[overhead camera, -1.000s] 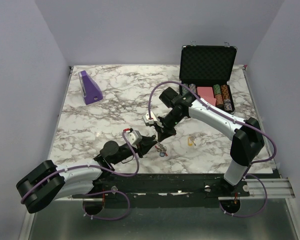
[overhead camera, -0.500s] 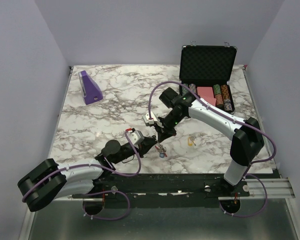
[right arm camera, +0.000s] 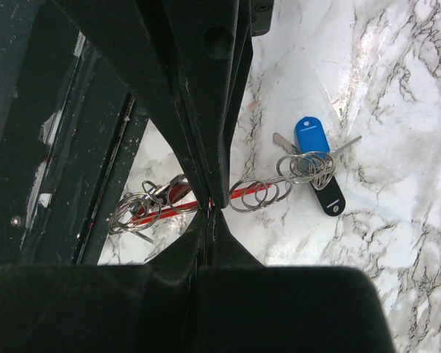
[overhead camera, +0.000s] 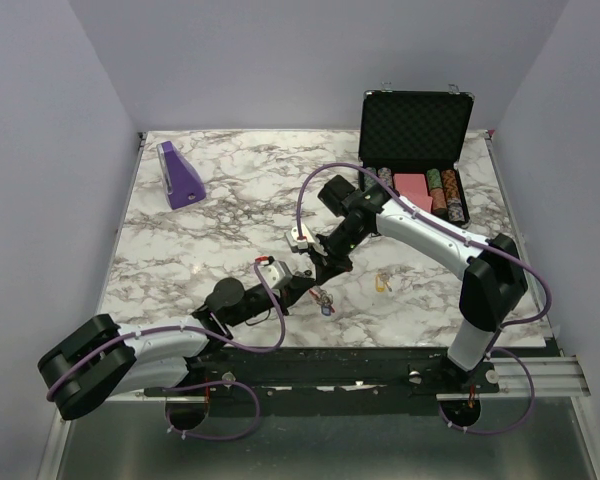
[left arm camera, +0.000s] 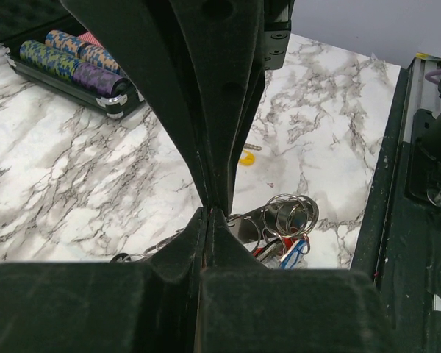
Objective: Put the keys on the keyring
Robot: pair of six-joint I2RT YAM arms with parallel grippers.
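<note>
Left gripper [left arm camera: 208,209] nudged forward, jaws now closed beside keyring [right arm camera: 259,193]; right gripper [right arm camera: 208,209] pinched shut at it.

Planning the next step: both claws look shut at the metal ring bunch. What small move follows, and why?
Probably open the right claw slightly, now that the left has closed: its jaws stand shut beside the bunch of metal rings, which the right claw seems to pinch; the yellow-headed key lies loose.

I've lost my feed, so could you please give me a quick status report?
Left gripper shut, right gripper shut, tips at the keyring; grip unclear. Yellow key lies apart, not on it. Grippers crowd each other.
</note>
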